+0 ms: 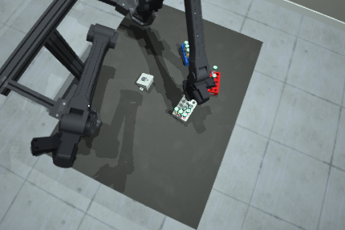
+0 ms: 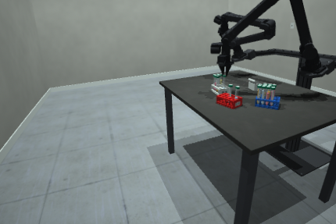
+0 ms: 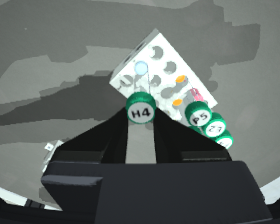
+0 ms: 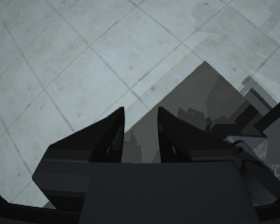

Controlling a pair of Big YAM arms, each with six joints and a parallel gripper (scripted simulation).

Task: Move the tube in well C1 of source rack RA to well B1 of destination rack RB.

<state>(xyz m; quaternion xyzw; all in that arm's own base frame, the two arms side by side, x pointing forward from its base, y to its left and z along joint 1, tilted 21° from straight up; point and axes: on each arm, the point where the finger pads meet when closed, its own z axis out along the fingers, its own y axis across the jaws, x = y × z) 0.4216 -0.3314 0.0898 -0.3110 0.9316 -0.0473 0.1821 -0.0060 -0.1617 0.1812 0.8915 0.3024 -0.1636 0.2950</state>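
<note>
Black and parted, the fingers of the right gripper [image 4: 141, 109] are at the far left of the top view, with nothing between them. Next comes a small white box [image 1: 144, 80] on the dark tabletop [image 1: 160, 155] [image 2: 195, 90]. Farther right stands the white rack [image 1: 195, 102] [image 2: 220, 91] [image 3: 161, 62], with green-capped tubes [image 1: 182, 112] [image 3: 199, 114] crowding one end. Above it, the left gripper [image 2: 224, 73] [image 3: 140, 113] has its fingers clenched on a tube with a green cap marked H4 [image 3: 140, 110]; the tube's lower end shows over the rack's top face, though I cannot tell which well it lines up with. The blue rack [image 1: 186, 62] [image 2: 273, 106] holds more capped tubes, partly hidden by the arm from overhead. Rightmost, a red rack [image 1: 218, 84] [image 2: 224, 103] carries two capped tubes.
</note>
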